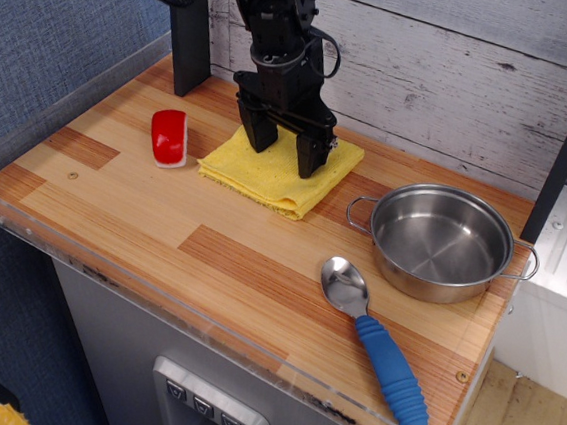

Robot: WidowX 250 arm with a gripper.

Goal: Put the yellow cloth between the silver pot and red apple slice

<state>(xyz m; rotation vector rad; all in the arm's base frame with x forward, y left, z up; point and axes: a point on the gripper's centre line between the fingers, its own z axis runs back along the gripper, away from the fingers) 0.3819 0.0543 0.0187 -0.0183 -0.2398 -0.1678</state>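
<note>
The yellow cloth point(267, 176) lies folded on the wooden table point(209, 256), between the red apple slice point(169, 136) at the left and the silver pot point(440, 240) at the right. It is nearer the slice. My gripper point(282, 150) points straight down onto the back half of the cloth. Its two black fingers point(309, 155) are dug into the fabric, with cloth between them. The cloth travels with the gripper, dragged along but not gripped. The pot is empty.
A steel spoon with a blue handle point(376, 342) lies in front of the pot. A clear plastic rim point(65, 81) runs along the left and front table edges. A plank wall point(457, 79) stands behind, with the arm's black post point(188, 33) at the back left.
</note>
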